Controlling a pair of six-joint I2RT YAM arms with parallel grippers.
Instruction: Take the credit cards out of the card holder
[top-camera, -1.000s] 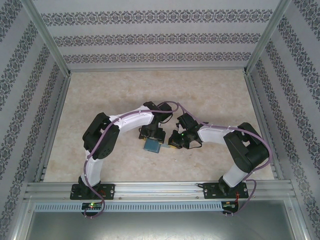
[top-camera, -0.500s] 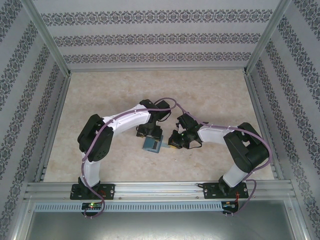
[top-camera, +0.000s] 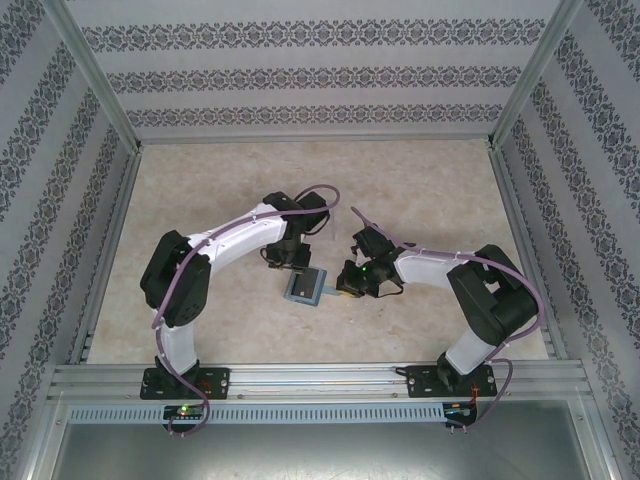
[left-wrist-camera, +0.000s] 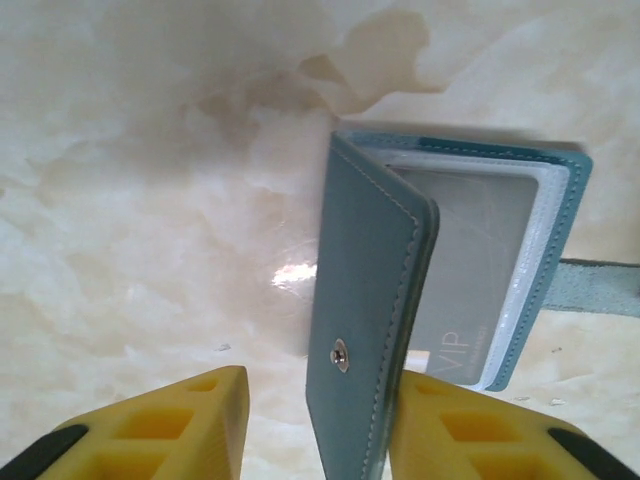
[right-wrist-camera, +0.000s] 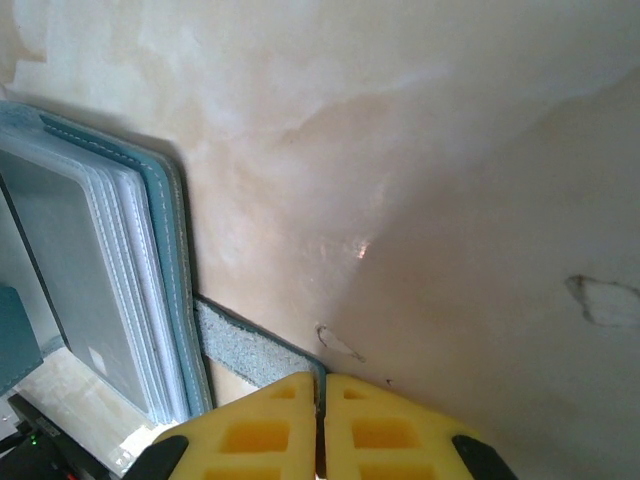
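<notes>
While right gripper (right-wrist-camera: 320, 385) pinched strap (right-wrist-camera: 240, 345): it could slip out.
Left gripper (left-wrist-camera: 320, 400): half-open astride card holder (left-wrist-camera: 370, 300) cover, which could flop shut.

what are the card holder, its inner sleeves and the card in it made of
The card holder looks like teal leather or faux leather: smooth, matte, with stitched edges and a small metal snap stud. Its strap looks fuzzier, suede-like. The inner sleeves seem to be clear, slightly frosted soft plastic, stacked in layers. The card is grey and printed VIP, probably plastic; its finish is hard to judge through the sleeve.
</notes>
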